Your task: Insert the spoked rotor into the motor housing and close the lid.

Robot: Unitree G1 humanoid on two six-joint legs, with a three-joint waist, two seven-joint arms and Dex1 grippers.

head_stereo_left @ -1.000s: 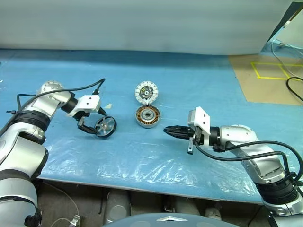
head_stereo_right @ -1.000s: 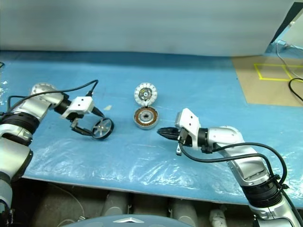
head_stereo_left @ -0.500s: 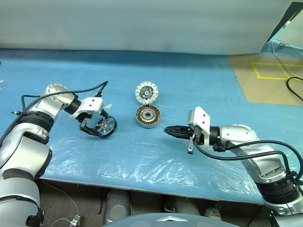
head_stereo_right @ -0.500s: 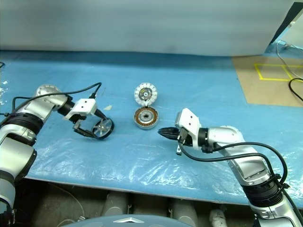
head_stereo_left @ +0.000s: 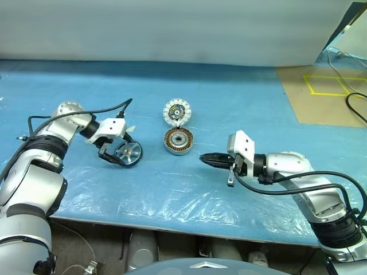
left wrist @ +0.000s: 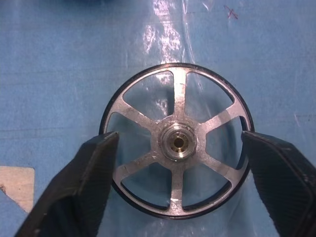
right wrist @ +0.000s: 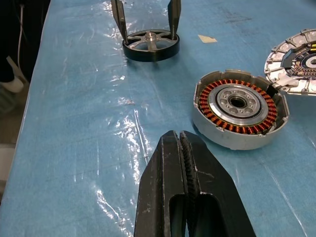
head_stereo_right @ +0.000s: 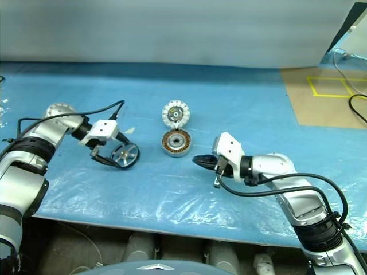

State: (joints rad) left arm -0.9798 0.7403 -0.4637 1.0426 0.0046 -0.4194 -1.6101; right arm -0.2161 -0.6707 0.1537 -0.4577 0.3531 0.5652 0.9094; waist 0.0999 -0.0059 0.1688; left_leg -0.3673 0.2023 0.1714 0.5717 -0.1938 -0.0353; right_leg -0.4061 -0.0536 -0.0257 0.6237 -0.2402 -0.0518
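Left wrist view: the left claw point(left wrist: 177, 148) is straddling the spoked rotor point(left wrist: 176, 147), one finger at each side of the black rim, the fingertips point(left wrist: 101, 148) right at it or just touching; whether they are already gripping cannot be told.
Left claw state: it is standing wide, about as wide as the wheel itself, and pointing down at the blue tabletop point(head_stereo_left: 189, 97).
Spoked rotor: it is sitting at a tilt between the left fingers, hub up.
Right claw state: the right claw point(right wrist: 183, 148) is sitting fully closed on nothing, hovering low over the tabletop.
Motor housing: the motor housing point(right wrist: 239, 107) is resting just ahead of the right claw and a little to one side, copper windings facing up, well apart from the left claw.
Lid: the lid point(head_stereo_left: 176, 110) is lying just beyond the housing, touching or nearly touching its far edge, toothed face up.
Step in hand: by my reading, the left claw is taking hold of the rotor; insertion and lid closing are not yet done.
Next move: it is calling for a firm pinch across the rim, a level lift, then a carry toward the housing with the hub lined up over the silver centre.
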